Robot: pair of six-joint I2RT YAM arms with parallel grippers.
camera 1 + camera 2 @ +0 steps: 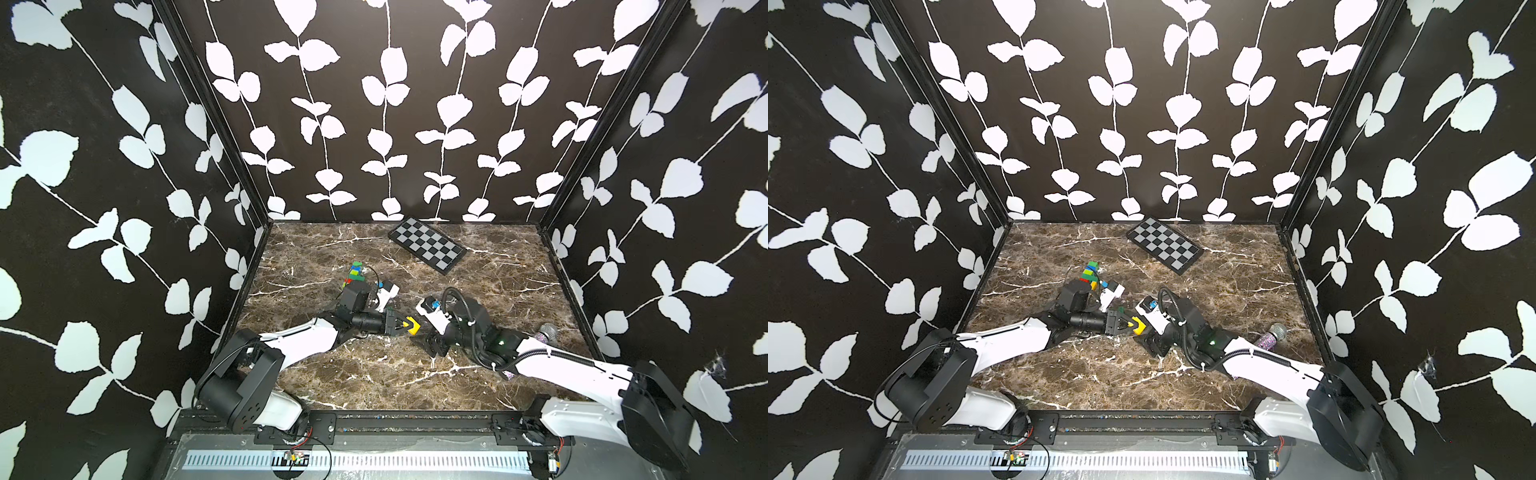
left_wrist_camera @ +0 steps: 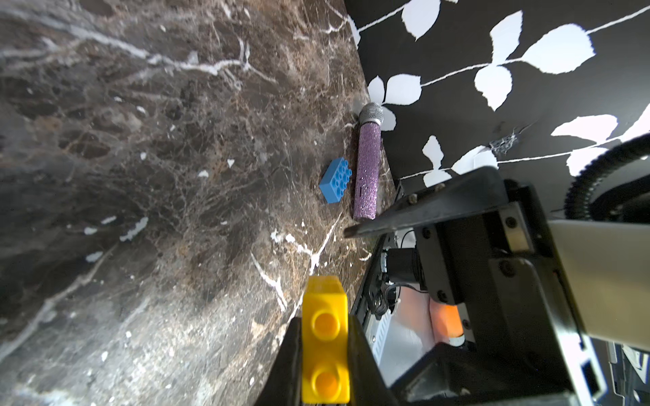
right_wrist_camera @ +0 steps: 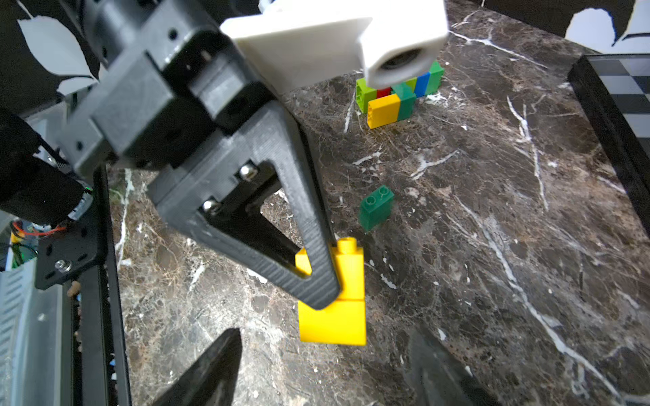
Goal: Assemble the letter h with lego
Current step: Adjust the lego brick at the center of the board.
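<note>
Though my left wrist covers part of the joined lego stack (image 1: 353, 275), it lies on the marble (image 1: 374, 374) just beyond. My left claw (image 1: 405, 325) clamps the yellow lego (image 3: 337, 316), long axis sticking out toward my right claw (image 3: 325, 335), spread wide, empty. Blue brick (image 2: 336, 180) beside purple cylinder (image 2: 367, 165): hidden under my right arm in both top views.
</note>
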